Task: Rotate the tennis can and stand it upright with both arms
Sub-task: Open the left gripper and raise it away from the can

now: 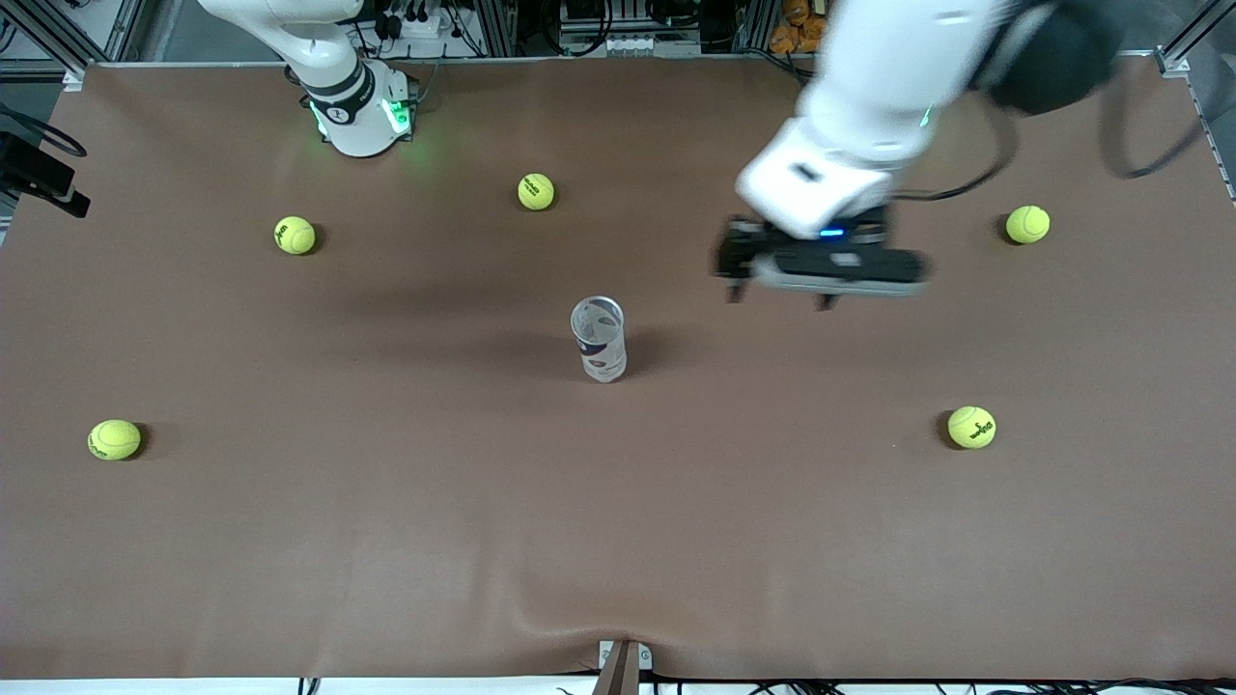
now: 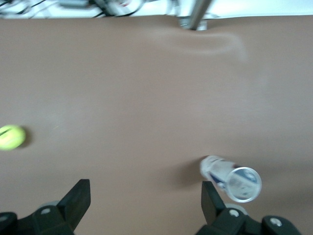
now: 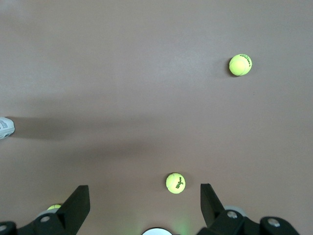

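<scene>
Two arms, and the tennis can (image 1: 599, 340) already stands upright mid-table with its mouth up, free of both. The left gripper (image 1: 782, 294), jaws spread and empty, hangs over the cloth toward its own end; it should lift away without brushing the can. The right gripper (image 3: 145, 208), jaws spread, waits high.

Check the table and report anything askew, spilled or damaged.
Nothing stands out. The can stands upright mid-table, open end up, apparently empty and free of both grippers. Five balls lie scattered around it. The left gripper is open above the cloth beside the can; the right gripper is open too.
</scene>
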Robot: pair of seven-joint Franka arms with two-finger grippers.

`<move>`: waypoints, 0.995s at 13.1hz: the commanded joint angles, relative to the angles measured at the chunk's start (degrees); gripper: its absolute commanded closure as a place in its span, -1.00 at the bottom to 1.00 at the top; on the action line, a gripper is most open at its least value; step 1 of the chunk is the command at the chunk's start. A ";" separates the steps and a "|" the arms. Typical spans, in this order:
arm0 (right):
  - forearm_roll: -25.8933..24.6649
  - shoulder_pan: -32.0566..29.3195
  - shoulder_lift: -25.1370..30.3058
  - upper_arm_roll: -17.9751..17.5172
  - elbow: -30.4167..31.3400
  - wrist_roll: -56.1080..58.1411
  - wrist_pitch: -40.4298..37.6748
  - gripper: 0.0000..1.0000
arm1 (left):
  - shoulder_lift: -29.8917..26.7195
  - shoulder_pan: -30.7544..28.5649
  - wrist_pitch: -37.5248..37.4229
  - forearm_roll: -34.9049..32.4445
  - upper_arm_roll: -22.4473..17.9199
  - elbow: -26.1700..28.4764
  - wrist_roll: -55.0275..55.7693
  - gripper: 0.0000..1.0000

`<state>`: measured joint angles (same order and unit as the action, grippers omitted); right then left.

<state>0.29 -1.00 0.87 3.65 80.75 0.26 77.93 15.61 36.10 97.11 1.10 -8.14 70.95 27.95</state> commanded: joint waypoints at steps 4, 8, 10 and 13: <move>-0.20 0.21 -0.34 -0.05 -0.95 -1.06 -0.24 -1.00 | -6.98 -10.51 -11.41 0.48 0.58 4.45 -2.27 -1.00; -0.12 0.21 -0.34 -0.05 -0.86 -1.06 -0.24 -1.00 | -13.65 -15.00 -11.07 -2.67 0.76 11.64 -8.86 -1.00; -0.12 0.30 -0.34 -0.05 -0.86 -1.06 -0.24 -1.00 | -18.40 -17.89 -7.57 -2.86 0.76 18.31 -12.71 -1.00; -0.12 0.30 -0.34 -0.05 -0.95 -1.06 -0.24 -1.00 | -19.13 -20.46 -6.50 -2.86 0.85 19.67 -18.18 -1.00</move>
<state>0.30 -1.00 0.86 3.60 80.75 0.26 77.94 -1.38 16.25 88.73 -0.76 -8.12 87.44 11.58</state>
